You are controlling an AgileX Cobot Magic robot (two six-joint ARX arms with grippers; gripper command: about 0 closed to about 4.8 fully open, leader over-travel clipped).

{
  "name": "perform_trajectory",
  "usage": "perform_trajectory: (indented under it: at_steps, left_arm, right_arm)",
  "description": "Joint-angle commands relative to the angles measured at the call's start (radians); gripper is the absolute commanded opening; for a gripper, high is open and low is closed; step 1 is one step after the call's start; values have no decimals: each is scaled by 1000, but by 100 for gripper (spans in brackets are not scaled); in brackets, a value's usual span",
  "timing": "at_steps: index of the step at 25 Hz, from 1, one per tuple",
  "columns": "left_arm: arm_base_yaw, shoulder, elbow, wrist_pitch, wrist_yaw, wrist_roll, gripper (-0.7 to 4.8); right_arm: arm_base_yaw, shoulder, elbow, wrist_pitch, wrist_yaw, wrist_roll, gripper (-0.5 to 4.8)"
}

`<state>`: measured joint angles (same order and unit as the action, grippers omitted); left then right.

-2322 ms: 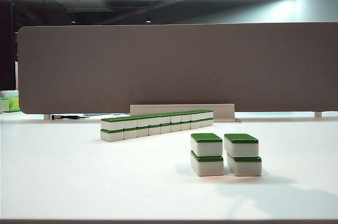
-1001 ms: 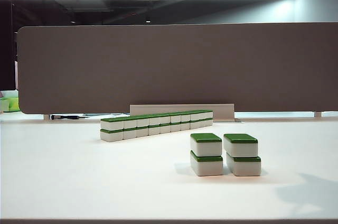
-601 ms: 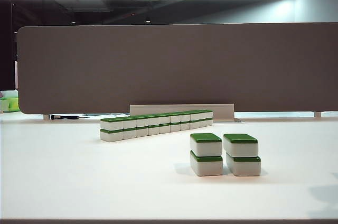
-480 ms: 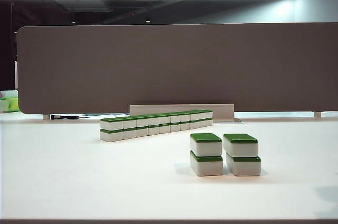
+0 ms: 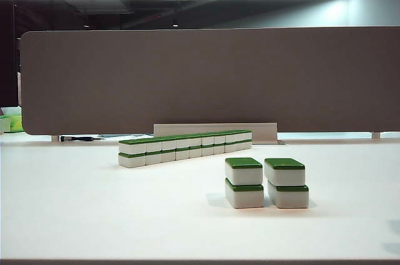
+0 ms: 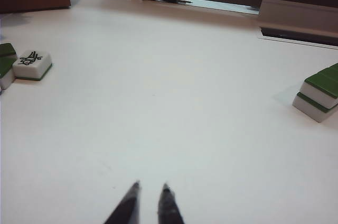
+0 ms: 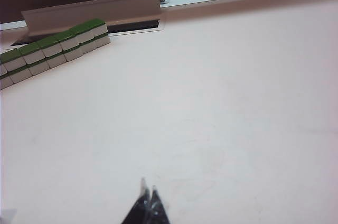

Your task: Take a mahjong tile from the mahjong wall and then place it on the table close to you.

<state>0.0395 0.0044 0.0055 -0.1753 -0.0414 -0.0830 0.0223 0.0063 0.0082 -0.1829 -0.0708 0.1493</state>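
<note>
**Listener:** What is on the bench (image 5: 87, 209) right now?

**Operator:** From my remote seat I see a wide white bench; toward its far edge the mahjong wall (image 5: 185, 146) runs as a long straight row, two tiers high, white blocks with green tops, slanting away toward the far right; behind it a low grey rail (image 5: 215, 129) lies along the foot of a brown-grey partition board (image 5: 206, 77); nearer the front edge, right of centre, a short pair of two-high stacks (image 5: 267, 182) stands side by side, just apart from each other and well apart from the wall.

**Listener:** And the arms?

**Operator:** Neither arm shows in the exterior view; the left gripper (image 6: 150, 203) hangs over bare bench, its two dark tips nearly together and clasping nothing; a loose face-up tile (image 6: 33, 65) lies far off to one side; the right gripper (image 7: 148, 197) is clenched tip to tip, also empty, over bare bench, well apart from the wall's end.
</note>
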Motion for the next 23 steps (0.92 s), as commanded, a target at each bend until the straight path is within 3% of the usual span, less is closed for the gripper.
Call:
perform_trajectory:
  at_steps: [1,23]
  left_arm:
    - [-1,1,1,-11,1,0,49]
    - [-1,1,1,-11,1,0,49]
  right_arm:
    - [2,-9,-3,8,5,0,-1]
    - [2,-9,-3,8,6,0,-1]
